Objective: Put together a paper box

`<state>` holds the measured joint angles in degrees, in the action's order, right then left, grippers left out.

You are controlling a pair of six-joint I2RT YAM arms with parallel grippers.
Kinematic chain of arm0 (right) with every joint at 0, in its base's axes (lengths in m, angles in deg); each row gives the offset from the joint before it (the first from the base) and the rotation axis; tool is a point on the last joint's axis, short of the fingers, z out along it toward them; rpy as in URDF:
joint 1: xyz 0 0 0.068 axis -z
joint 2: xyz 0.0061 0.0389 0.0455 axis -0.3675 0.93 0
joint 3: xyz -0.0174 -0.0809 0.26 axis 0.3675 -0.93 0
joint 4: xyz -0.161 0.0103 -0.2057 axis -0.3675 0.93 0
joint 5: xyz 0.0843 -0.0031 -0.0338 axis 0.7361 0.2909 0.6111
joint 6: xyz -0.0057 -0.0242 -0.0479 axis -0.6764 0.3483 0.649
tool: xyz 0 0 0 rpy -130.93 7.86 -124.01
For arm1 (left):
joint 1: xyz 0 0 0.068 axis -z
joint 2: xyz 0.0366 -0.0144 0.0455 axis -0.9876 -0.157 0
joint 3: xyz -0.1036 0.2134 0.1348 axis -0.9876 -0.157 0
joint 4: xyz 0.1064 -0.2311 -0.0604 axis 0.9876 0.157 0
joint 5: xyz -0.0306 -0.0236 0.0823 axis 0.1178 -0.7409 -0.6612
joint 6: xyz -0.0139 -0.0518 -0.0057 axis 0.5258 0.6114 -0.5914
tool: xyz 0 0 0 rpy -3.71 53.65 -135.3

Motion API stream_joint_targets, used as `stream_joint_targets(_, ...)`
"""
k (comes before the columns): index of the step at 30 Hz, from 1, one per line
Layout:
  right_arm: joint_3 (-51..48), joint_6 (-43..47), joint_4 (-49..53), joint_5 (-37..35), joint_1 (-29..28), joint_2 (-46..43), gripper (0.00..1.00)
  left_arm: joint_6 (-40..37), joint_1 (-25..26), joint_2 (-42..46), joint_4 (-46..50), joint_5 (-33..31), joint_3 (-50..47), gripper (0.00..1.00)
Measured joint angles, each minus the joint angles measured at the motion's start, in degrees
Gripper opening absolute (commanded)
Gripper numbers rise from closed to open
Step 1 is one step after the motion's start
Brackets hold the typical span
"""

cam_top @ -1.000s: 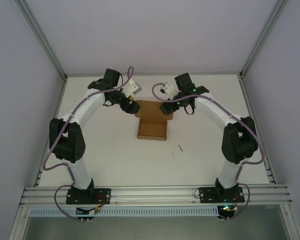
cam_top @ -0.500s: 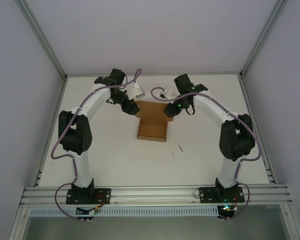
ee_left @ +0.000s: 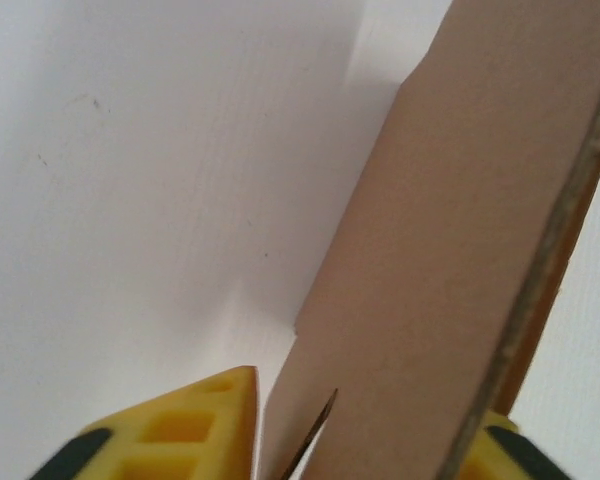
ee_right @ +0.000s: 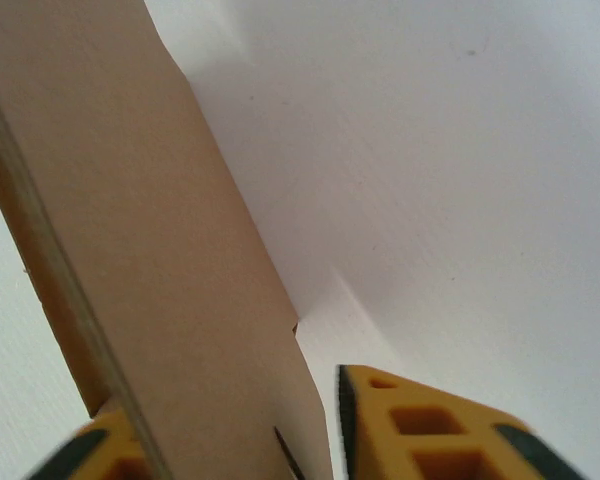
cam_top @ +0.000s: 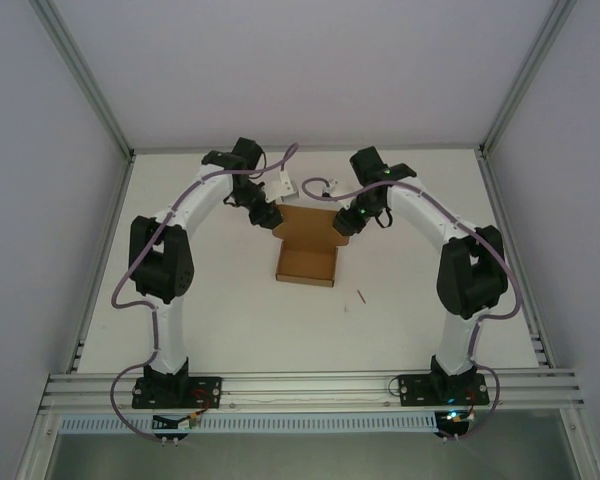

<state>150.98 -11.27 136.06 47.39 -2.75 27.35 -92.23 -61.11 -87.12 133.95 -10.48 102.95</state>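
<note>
The paper box (cam_top: 305,263) is plain brown cardboard lying in the middle of the white table, its lid flap (cam_top: 310,220) raised at the far end. My left gripper (cam_top: 271,219) is at the flap's left far corner and my right gripper (cam_top: 342,227) at its right far corner. In the left wrist view a cardboard flap (ee_left: 460,200) stands on edge between the yellow fingers (ee_left: 195,420) of the left gripper (ee_left: 370,410), which have closed in on it. The right wrist view mirrors this: the cardboard (ee_right: 130,200) stands between the right gripper's (ee_right: 225,400) fingers (ee_right: 420,430).
A small thin brown stick (cam_top: 361,295) lies on the table (cam_top: 200,300) to the right of the box's near end. Aluminium frame rails (cam_top: 310,385) run along the near edge, and grey walls enclose the sides and back.
Both grippers have shifted slightly right and nearer at the box's far corners. Both grippers' jaws have closed from wide to narrow around the raised flap's side edges.
</note>
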Motion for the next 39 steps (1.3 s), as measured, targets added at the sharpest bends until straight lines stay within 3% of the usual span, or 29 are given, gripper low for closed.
stream_joint_targets(3,0.63,0.81,0.79,0.17,0.31,0.66,0.13,-0.46,0.04,0.0,0.48,-0.17,0.02,0.0)
stream_joint_targets(8,0.85,1.18,1.36,-0.11,0.35,0.74,0.01,1.44,0.46,0.0,-1.53,-1.38,-0.02,0.0)
stream_joint_targets(13,0.83,-3.02,-0.83,-3.21,0.24,0.72,0.0,7.8,1.09,1.25,-7.3,-4.09,-2.78,0.0)
stream_joint_targets(22,2.16,-30.4,-8.85,-15.89,-0.5,-0.22,0.0,23.39,3.8,7.17,-19.08,-9.27,-9.4,0.0)
stream_joint_targets(28,-2.84,-47.19,-16.96,-22.38,-3.21,-2.54,0.0,41.35,5.88,9.27,-26.67,-18.82,-11.78,0.0)
stream_joint_targets(33,-2.82,-54.64,-19.52,-26.56,-4.96,-2.49,0.04,56.17,7.52,9.66,-34.12,-26.56,-13.33,0.0)
stream_joint_targets(39,-2.47,-61.59,-20.13,-31.15,-5.16,-1.14,0.01,63.71,11.19,8.81,-35.41,-33.99,-14.01,0.0)
